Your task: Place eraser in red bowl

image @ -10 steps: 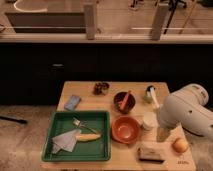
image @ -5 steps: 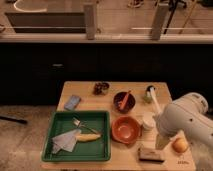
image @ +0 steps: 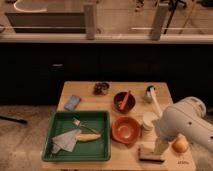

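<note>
The tool (image: 159, 146) is well above the front right of the counter (image: 84, 90), over the eraser (image: 147, 154). It is hard to tell if the tool is holding the eraser or not. The eraser lies flat on the counter, near the red bowl (image: 125, 130) but not in it. A round yellow fruit (image: 180, 145) sits near the eraser. A green tray (image: 56, 120) with a banana (image: 90, 136) is on the left.
</note>
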`<state>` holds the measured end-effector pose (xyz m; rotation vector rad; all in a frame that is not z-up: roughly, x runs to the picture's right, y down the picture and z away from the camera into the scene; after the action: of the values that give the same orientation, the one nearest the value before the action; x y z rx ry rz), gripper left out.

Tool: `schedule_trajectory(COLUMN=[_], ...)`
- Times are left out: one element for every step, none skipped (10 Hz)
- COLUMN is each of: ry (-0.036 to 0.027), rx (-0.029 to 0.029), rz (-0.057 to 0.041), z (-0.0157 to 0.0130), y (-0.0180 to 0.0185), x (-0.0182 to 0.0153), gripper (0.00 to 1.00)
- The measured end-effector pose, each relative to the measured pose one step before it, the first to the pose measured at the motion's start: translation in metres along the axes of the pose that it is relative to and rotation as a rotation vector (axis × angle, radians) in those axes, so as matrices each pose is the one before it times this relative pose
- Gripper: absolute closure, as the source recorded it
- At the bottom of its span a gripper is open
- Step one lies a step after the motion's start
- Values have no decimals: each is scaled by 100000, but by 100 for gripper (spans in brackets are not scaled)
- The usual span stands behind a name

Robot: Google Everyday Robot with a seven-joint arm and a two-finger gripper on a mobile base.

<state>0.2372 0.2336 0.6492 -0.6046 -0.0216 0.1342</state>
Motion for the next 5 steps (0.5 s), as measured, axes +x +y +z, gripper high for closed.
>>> schedule_trajectory(ry=[-105,-328,-289,-249,-265], rx=[-498,-440,-457,-372,-258], rz=[-268,-319,-667,-424,-76], z=[104,79,59,30,51], y=[486,548,609,496,358], x=[-186,-194,-163,-69,-2], gripper=[20,20,20,20,20])
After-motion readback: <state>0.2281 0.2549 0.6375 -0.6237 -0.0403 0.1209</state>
